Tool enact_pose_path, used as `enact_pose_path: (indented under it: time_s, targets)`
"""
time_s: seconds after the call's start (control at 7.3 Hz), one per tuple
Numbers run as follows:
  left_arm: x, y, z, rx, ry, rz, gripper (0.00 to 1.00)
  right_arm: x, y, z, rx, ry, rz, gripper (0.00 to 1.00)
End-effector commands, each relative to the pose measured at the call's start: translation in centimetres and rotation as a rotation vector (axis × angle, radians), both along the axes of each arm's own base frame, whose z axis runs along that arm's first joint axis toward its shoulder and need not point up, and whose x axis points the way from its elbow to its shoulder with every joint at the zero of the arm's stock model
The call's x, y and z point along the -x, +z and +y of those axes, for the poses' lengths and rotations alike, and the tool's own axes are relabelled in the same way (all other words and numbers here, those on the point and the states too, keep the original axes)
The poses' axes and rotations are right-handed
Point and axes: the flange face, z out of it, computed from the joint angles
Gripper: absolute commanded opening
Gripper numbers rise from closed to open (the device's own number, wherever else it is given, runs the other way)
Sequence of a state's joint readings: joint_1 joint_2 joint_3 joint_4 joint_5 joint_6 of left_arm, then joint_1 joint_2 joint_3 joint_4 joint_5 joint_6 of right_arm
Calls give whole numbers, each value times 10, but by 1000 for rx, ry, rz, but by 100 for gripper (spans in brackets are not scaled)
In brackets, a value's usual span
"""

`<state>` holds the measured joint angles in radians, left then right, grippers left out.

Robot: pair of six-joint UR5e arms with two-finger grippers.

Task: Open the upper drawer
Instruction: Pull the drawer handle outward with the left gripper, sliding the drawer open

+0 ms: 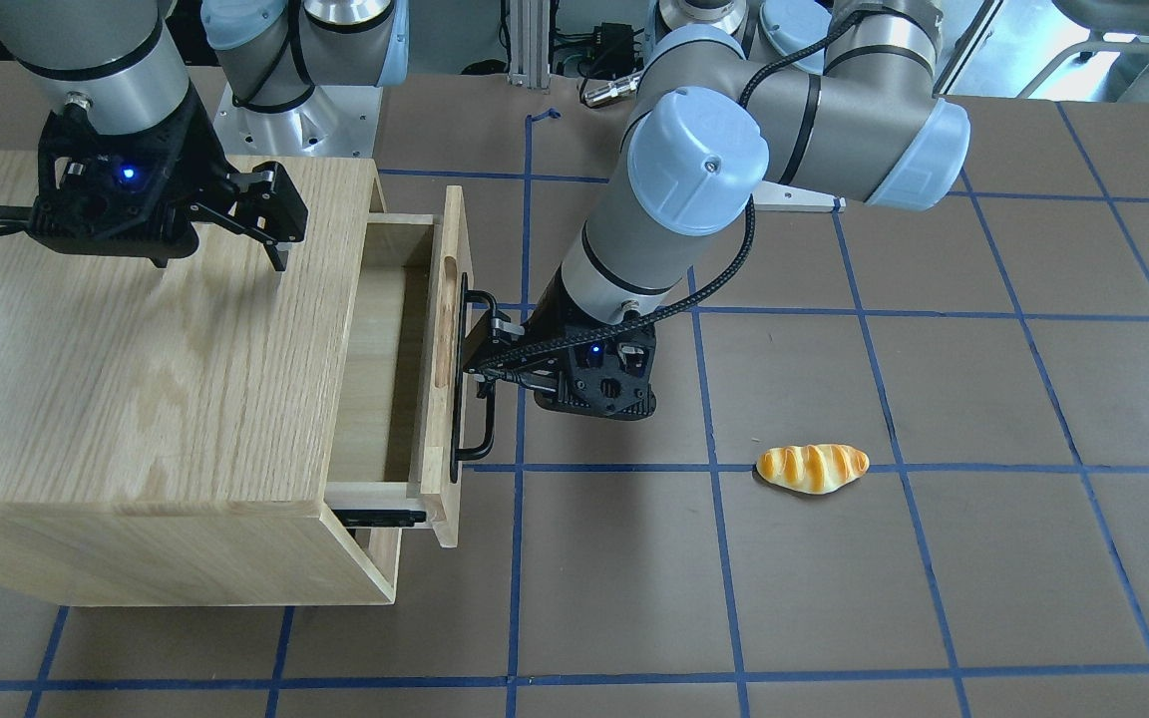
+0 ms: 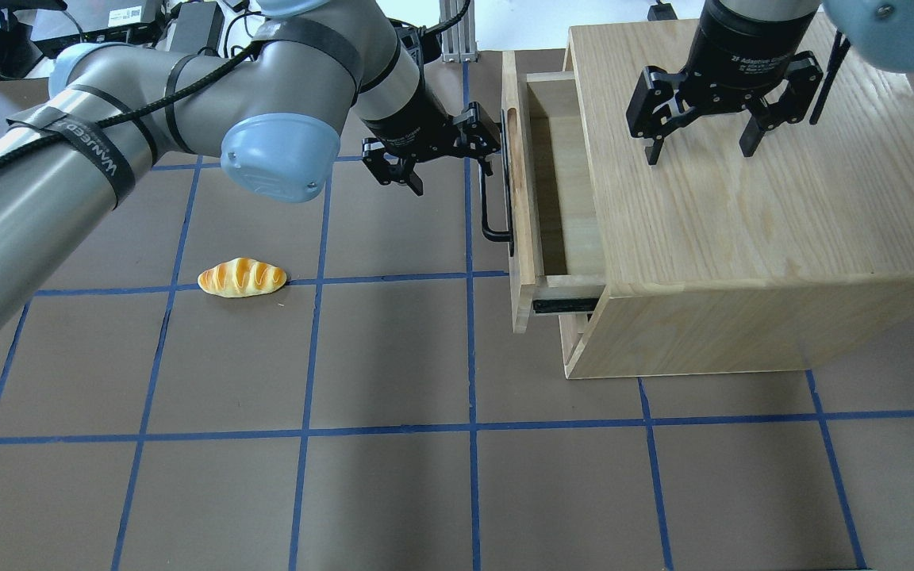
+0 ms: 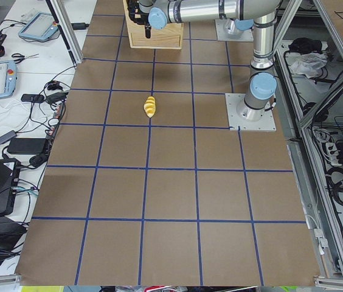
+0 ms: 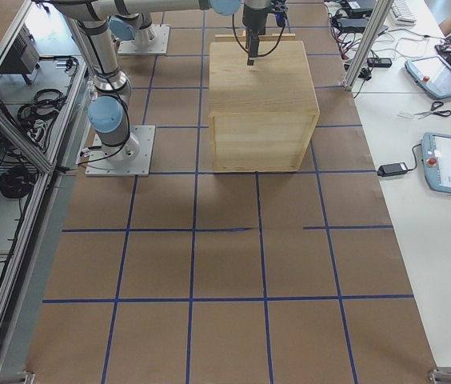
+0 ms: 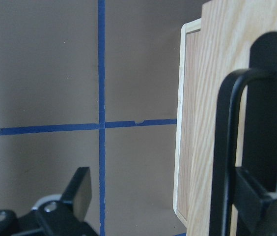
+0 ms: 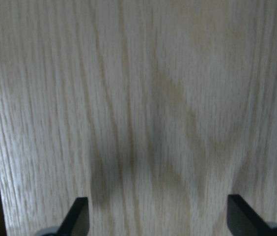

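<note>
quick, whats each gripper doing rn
Left gripper: open, one finger hooked behind the handle of the upper drawer.
Right gripper: open, empty, over the cabinet top.

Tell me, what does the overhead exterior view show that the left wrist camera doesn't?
Only the overhead view shows the bread roll lying on the table, the oak cabinet, the right gripper open above the cabinet's top, and the upper drawer pulled partly out, with the visible part of its inside bare.

Only the wrist camera shows, close up, the black bar handle standing between the open fingers of the left gripper.

Both show the drawer front, the handle, the left gripper and the blue-taped table.
</note>
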<state>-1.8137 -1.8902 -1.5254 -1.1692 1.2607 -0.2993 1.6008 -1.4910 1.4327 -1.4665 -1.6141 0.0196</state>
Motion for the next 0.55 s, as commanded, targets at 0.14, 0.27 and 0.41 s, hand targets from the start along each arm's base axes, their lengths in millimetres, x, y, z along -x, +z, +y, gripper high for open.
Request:
enact_pose_path:
  time_s: [0.14,0.27,0.41]
  targets:
    - [-26,0,-8,-16,-10,-11,100,0,0,0,0,0,0,100]
    - [-44,3,-10,-24,-25,-17,100,0,0,0,0,0,0,100]
    - [-53,7,-11,-23,-14,-17,100,0,0,0,0,-1,0,100]
